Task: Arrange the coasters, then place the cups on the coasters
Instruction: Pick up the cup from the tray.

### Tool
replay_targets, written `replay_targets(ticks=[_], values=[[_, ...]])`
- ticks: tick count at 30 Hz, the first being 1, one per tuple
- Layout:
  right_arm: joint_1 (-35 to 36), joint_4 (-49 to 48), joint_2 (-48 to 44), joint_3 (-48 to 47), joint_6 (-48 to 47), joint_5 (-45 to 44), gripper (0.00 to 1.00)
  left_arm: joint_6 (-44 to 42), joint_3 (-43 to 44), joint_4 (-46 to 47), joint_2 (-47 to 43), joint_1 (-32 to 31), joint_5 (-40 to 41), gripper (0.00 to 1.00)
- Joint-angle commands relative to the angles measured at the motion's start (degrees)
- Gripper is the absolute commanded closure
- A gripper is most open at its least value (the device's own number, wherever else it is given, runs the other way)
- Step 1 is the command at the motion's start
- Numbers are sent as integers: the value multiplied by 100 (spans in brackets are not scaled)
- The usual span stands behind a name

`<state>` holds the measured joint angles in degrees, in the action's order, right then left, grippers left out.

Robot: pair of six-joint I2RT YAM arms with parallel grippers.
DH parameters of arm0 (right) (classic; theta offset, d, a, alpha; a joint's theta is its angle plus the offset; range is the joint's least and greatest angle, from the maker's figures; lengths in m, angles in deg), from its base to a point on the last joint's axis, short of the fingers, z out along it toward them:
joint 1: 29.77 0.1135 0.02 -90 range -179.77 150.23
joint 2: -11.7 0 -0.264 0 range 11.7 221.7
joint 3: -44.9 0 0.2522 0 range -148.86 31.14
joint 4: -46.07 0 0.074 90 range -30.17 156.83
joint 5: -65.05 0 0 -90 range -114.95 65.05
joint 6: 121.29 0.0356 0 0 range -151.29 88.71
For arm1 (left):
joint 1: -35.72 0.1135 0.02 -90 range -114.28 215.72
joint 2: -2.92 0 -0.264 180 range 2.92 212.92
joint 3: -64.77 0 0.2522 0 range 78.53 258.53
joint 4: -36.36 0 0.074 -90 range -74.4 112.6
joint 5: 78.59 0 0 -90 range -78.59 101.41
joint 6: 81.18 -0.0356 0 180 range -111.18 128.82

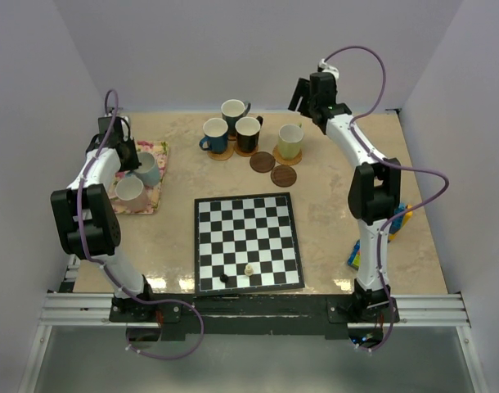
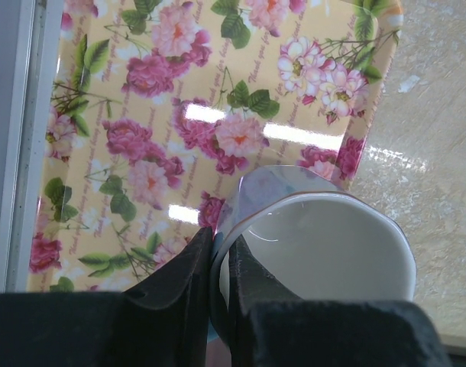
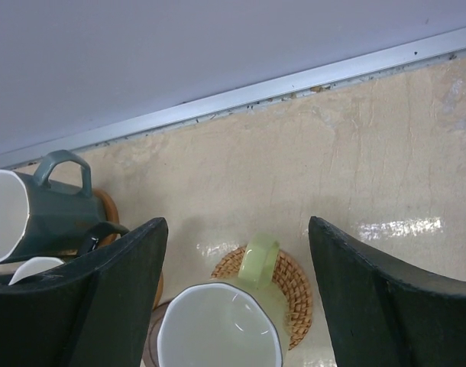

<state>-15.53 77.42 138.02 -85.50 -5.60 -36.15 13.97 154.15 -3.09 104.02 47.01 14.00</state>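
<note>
The light blue handled cup is pinched at its rim by the left pincer; the bare dark brown round coasters lie well to its right.

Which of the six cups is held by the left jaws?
The light blue cup at the floral mat; its rim is pinched, the other five stand free.

Plain pale grey-violet walls enclose a glossy beige marbled tabletop on three sides; a silver aluminium rail runs along its near edge.
</note>
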Motion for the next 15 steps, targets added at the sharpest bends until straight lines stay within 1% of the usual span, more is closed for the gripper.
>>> replay_targets(ticks=[1,10,15], values=[[9,-211,-512,1,-29,-259,21,398,454,477,-477,49,-48,100],[9,-282,-784,106,-214,-576,21,1049,691,715,-732,40,-153,100],[9,-317,-1056,273,-284,-760,22,1418,832,671,-872,-30,-136,100]])
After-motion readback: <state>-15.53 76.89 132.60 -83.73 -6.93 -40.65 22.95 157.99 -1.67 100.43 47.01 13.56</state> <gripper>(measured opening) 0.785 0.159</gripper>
